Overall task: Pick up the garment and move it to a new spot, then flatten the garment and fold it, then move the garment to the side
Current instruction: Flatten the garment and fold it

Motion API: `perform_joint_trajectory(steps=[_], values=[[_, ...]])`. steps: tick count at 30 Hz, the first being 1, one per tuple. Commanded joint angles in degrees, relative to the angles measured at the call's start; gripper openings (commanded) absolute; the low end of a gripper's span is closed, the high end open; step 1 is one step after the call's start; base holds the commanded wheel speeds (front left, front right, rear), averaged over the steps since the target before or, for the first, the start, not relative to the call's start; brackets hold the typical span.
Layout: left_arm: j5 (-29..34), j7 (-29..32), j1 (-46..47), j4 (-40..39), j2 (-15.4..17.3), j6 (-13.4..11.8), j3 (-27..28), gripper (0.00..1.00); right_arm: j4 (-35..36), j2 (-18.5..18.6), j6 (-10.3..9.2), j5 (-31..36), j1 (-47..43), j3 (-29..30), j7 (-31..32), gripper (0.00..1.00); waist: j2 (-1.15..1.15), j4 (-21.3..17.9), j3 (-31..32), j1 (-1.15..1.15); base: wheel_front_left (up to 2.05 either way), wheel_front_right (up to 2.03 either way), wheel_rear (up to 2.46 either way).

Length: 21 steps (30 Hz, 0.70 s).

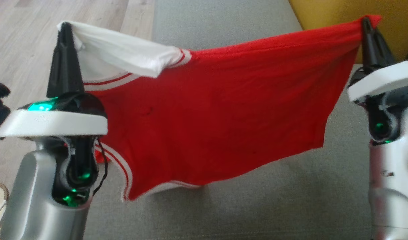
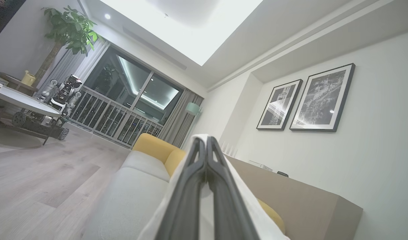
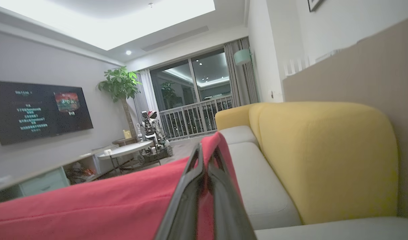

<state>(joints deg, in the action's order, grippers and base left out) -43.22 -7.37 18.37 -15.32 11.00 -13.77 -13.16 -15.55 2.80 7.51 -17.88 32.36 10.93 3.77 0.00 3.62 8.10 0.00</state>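
**Q:** What hangs between the arms?

**A:** The garment (image 1: 217,126), a red top with a white sleeve and red-and-white striped trim. It is held in the air above the grey seat (image 1: 244,213) and spreads as a sheet from upper left to upper right in the head view.

**Q:** How do the jaws of the left gripper (image 1: 65,27) stand?

**A:** They are closed on the white sleeve end. The fingers point up and the cloth is pinched at their tips. In the left wrist view the two fingers meet along their length, with white fabric draped down both sides.

**Q:** And the right gripper (image 1: 366,20)?

**A:** It is closed on a red corner of the garment, also fingertips up, near the yellow cushion (image 1: 340,13). In the right wrist view red cloth wraps the tips and runs away to the left.

**Q:** How does the garment lie?

**A:** The top edge is taut between the two grips and sags slightly in the middle. The body hangs below it, with the striped hem lowest at the left. Whether that hem touches the seat cannot be told.

**Q:** What surrounds it?

**A:** There is wood floor (image 1: 23,40) to the left of the seat.
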Motion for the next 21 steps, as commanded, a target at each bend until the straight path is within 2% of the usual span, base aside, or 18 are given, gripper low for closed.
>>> perform_joint_trajectory(steps=[1, 4, 7, 11, 14, 16, 18, 21], values=[[-0.3, 0.6, 2.8, -2.1, 1.5, -0.4, 3.0, 0.0, 2.0, 0.1, -0.02, -2.4, 2.4, -0.4, 1.3, 0.0, 0.0, 0.0, -0.1, 0.0, 0.0, 0.0, 0.0], [-1.5, 2.1, 3.0, -2.3, 1.6, -1.6, 3.9, 0.0, 0.1, 0.1, -0.02, -8.4, 2.8, 1.5, 4.8, 0.0, 0.0, -0.4, -1.0, 0.0, 0.0, 0.0, 0.0], [-3.5, 5.1, 4.5, -0.7, 1.5, -2.2, 3.9, 0.0, -3.2, 0.1, -0.02, -9.3, 4.7, 3.2, 7.4, 0.0, 0.0, -0.5, -2.6, 0.0, 0.0, 0.0, 0.0], [-7.3, 10.5, 10.5, 5.4, 1.5, -1.8, 3.9, 0.0, -11.8, 0.1, -0.02, -9.3, 11.8, 5.3, 11.4, 0.0, 0.0, -0.4, -6.4, 0.0, 0.0, 0.0, 0.0], [-8.4, 14.3, 19.4, 12.3, 2.5, -0.8, 3.4, 0.0, -20.3, 0.1, -0.02, -5.9, 21.7, 7.8, 13.9, 0.0, 0.0, -0.2, -12.5, 0.0, 0.0, 0.0, 0.0], [-7.0, 15.6, 27.2, 17.9, 3.6, 1.1, 2.0, 0.0, -26.0, 0.1, -0.02, -0.1, 29.8, 9.8, 14.5, 0.0, 0.0, 0.3, -17.4, 0.0, 0.0, 0.0, 0.0], [-5.6, 15.5, 35.5, 23.8, 3.7, 2.8, 0.9, 0.0, -29.8, 0.1, -0.02, 6.2, 38.4, 11.9, 13.5, 0.0, 0.0, 1.2, -22.1, 0.0, 0.0, 0.0, 0.0], [-2.8, 12.3, 48.7, 32.8, 2.9, 5.1, 0.1, 0.0, -33.6, 0.1, -0.02, 11.2, 51.6, 17.6, 8.7, 0.0, 0.0, 2.9, -27.7, 0.0, 0.0, 0.0, 0.0]])
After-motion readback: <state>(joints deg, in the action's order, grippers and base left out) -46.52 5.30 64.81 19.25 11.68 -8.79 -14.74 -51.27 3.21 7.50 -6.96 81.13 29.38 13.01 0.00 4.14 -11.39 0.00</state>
